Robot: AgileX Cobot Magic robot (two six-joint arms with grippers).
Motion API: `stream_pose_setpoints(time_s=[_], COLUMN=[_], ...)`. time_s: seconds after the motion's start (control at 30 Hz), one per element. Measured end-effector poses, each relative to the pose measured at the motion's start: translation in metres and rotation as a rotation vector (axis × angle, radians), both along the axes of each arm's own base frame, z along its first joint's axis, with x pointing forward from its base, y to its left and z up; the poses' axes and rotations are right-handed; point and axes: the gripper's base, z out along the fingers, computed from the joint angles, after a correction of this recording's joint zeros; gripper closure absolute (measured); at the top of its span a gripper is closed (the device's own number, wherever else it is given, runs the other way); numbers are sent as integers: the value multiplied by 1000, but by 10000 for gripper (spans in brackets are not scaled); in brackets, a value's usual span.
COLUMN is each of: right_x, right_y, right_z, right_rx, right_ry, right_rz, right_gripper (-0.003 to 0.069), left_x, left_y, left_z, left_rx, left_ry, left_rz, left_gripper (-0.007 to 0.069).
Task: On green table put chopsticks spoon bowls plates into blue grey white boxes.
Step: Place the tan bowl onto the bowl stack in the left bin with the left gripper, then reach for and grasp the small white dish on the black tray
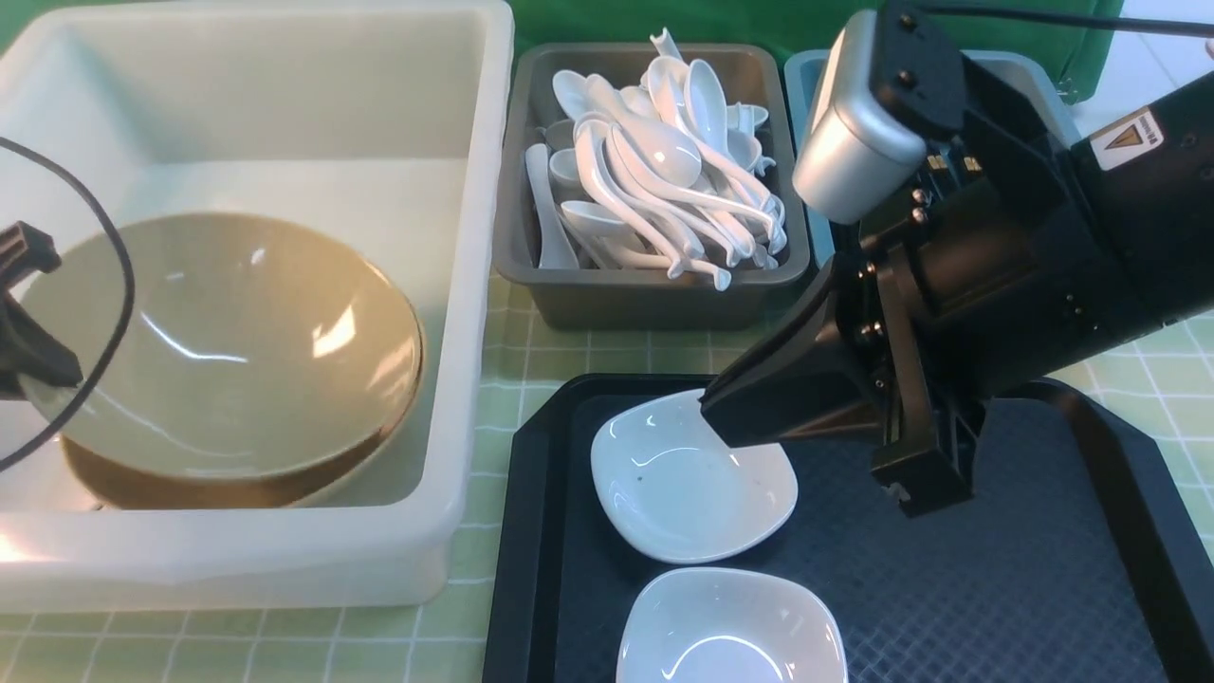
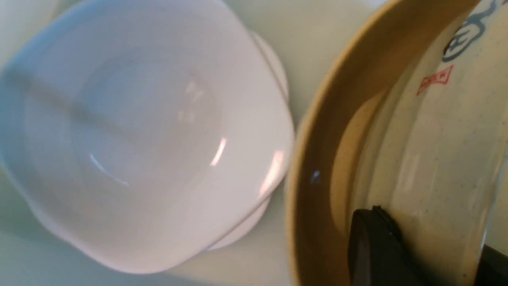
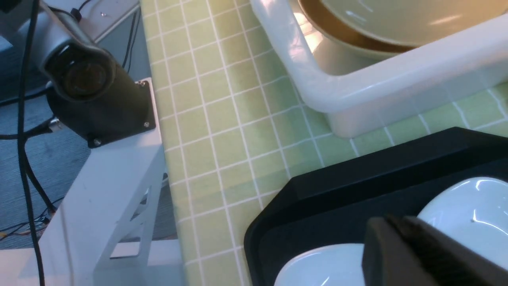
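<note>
A tan bowl (image 1: pixel 237 341) is tilted over another tan bowl inside the large white box (image 1: pixel 474 285). My left gripper (image 1: pixel 33 308) is shut on its rim; the left wrist view shows the bowl wall (image 2: pixel 416 139) between my fingers (image 2: pixel 373 246). Stacked white dishes (image 2: pixel 139 139) lie beside it in the box. Two white plates (image 1: pixel 683 493) (image 1: pixel 730 636) lie on the black tray (image 1: pixel 996 588). My right gripper (image 1: pixel 716 417) hovers at the farther plate's far rim (image 3: pixel 472 214), its jaws seemingly together and empty. The chopsticks and the blue-patched spoon are out of view.
The dark grey box (image 1: pixel 645 304) holds several plain white spoons. The blue-grey box (image 1: pixel 801 76) is mostly hidden behind my right arm. The green table (image 1: pixel 503 360) shows between the boxes and the tray. Its near-left edge (image 3: pixel 158 119) is by the left arm's base.
</note>
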Motion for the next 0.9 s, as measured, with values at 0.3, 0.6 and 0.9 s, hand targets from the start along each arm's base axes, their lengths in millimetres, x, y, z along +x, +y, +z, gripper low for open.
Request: stream_pose_setpoints(time_s=[0.3, 0.6, 0.9], right_x=[0, 5, 44], right_y=[0, -4, -33], right_z=[0, -3, -57], right_rx=[5, -38, -174], right_ry=[17, 40, 302], right_rz=[-18, -108, -485], right_gripper=[612, 596, 471], left_x=[5, 8, -27], left_y=[-16, -23, -112], left_z=[-6, 26, 93], left_rx=[122, 235, 150], left_ry=[93, 104, -213], left_rz=[-27, -72, -488], left_gripper=[293, -31, -37])
